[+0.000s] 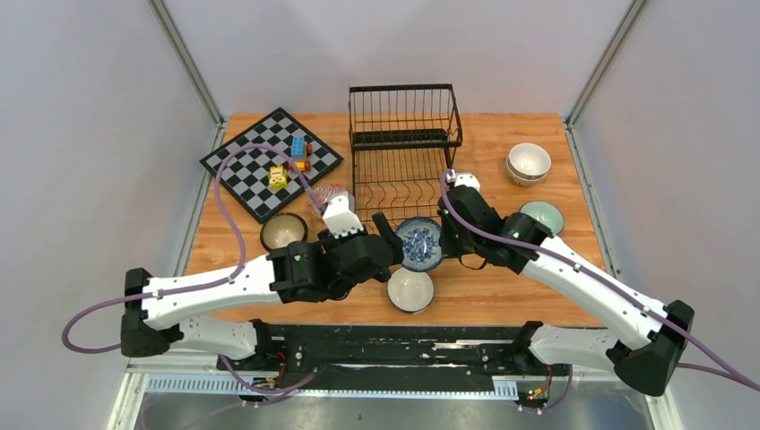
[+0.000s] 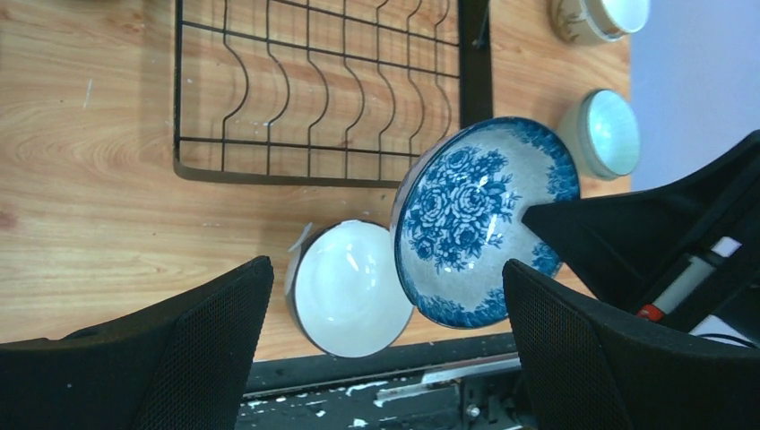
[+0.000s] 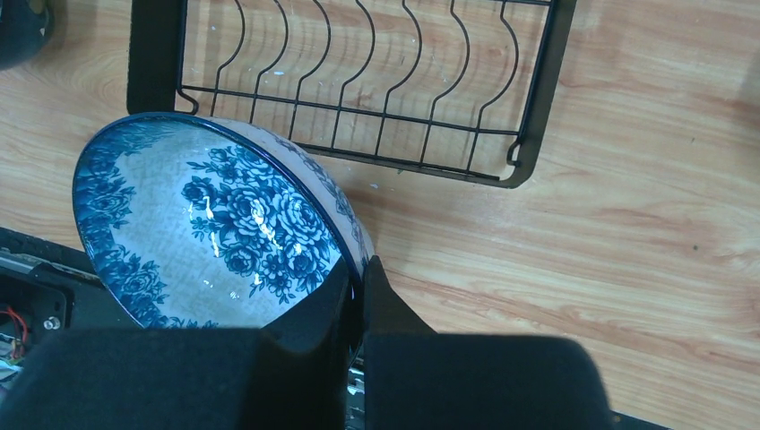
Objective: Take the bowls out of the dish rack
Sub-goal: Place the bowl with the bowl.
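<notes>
My right gripper (image 3: 359, 279) is shut on the rim of the blue-white patterned bowl (image 3: 206, 224), holding it tilted above the table just in front of the black wire dish rack (image 1: 403, 143). No bowls show inside the rack. My left gripper (image 2: 385, 273) stands wide open close beside the patterned bowl (image 2: 484, 219), with nothing between its fingers. A white bowl (image 2: 349, 287) sits on the table below, near the front edge. From above, the held bowl (image 1: 419, 244) hangs between the left gripper (image 1: 387, 235) and the right gripper (image 1: 445, 236).
A brown-rimmed bowl (image 1: 283, 231) and a red-pink patterned bowl (image 1: 330, 193) sit left of the rack. A mint bowl (image 1: 543, 215) and stacked cream bowls (image 1: 529, 163) sit to the right. A chessboard (image 1: 255, 175) with toy blocks (image 1: 289, 163) lies at the back left.
</notes>
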Robot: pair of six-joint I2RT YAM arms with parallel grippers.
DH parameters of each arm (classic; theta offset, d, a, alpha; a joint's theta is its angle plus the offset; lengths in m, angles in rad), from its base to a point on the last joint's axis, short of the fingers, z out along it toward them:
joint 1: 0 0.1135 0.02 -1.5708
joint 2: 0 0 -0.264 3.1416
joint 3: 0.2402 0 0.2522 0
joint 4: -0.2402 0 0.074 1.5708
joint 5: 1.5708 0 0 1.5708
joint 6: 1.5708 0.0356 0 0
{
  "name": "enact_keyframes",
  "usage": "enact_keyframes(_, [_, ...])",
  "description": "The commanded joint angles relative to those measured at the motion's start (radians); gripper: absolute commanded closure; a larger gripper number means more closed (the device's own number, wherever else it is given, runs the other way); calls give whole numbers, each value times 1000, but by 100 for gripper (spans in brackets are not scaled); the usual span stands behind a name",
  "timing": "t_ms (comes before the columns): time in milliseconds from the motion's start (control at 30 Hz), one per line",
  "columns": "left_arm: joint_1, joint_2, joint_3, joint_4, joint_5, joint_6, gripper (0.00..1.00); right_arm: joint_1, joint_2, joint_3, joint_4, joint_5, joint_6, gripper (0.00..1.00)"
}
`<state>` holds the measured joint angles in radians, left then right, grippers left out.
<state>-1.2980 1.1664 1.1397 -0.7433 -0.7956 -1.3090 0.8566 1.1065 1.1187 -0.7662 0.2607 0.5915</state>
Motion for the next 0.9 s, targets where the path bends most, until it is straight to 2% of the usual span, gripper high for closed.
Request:
enact_keyframes(0, [13, 74, 29, -57, -20, -8, 0, -13, 5, 6, 27, -8, 89, 100])
enact_keyframes(233, [50, 139, 27, 3, 41, 62, 16, -14, -7, 23, 7, -19, 113, 100])
enact_keyframes(367, [70, 136, -6, 83, 74, 100, 31, -13, -11, 23, 6, -29, 118, 100])
enact_keyframes(467, [75, 129, -33, 143, 99, 120, 47, -13, -10, 21, 5, -32, 126, 100])
enact_keyframes(667, [77, 142, -33, 161, 111, 132, 52, -13, -3, 19, 5, -43, 143, 100])
enact_keyframes(867, [78, 139, -44, 180, 114, 136, 71, -13, 1, 20, 7, -44, 148, 100])
